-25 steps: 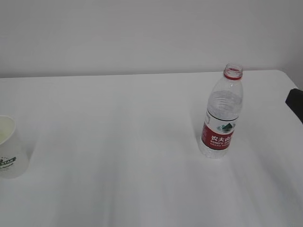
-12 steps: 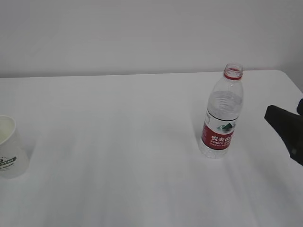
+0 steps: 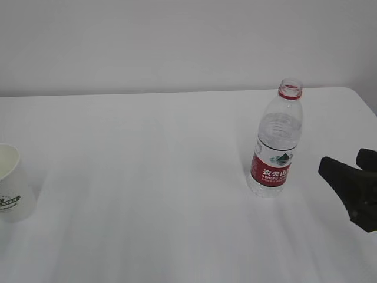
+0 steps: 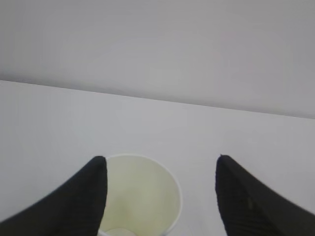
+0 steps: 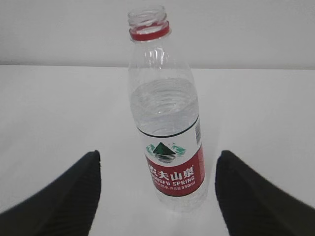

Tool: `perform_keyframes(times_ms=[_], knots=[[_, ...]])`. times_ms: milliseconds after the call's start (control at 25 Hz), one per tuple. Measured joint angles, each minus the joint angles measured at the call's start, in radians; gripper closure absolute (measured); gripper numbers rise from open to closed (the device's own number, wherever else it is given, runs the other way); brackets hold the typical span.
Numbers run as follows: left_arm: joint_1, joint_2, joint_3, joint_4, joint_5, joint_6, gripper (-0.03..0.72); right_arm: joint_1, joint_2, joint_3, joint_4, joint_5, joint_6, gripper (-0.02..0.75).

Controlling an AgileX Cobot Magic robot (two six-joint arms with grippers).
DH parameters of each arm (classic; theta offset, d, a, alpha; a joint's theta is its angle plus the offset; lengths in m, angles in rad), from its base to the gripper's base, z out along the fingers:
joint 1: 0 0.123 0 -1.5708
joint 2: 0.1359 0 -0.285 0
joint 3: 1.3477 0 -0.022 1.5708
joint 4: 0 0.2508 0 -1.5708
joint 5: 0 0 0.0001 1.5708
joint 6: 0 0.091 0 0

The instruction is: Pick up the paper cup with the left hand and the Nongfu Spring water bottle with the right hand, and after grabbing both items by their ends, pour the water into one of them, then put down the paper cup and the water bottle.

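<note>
1. The white table (image 3: 153, 177) fills the lower part of every view and meets a pale wall behind it. The landmark on it is the Nongfu Spring water bottle (image 3: 275, 138).
2. That bottle stands upright and uncapped, red neck ring on top, red-and-white label low on its body. The water (image 5: 165, 105) reaches roughly the shoulder of the ribbed body.
3. The right hand (image 3: 347, 168) enters from the right edge of the exterior view, just to the right of the bottle and apart from it. In the right wrist view its 2 black fingers (image 5: 59, 201) stand wide apart, the bottle centred in the gap beyond them, untouched.
4. The left hand (image 4: 160, 196) shows only in the left wrist view. Its 2 fingers are spread, 1 on each side of the cup's mouth; whether they touch the rim I cannot tell.
5. The paper cup (image 3: 12, 183) stands upright far to the left of the bottle, at the left edge of the exterior view, its dark green logo facing the camera and its cream inside visible.
</note>
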Motion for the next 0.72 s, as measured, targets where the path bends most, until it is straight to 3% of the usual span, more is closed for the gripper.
perform_keyframes(times_ms=[240,720], knots=[[0.000,0.113,0.065,0.020,-0.195,-0.006,0.203,0.000,0.062,0.002,0.000,-0.054,0.000,0.186],[0.000,0.140,0.067,0.063,-0.183,-0.006,0.205,0.000,0.125,0.002,0.000,-0.087,-0.006,0.186]])
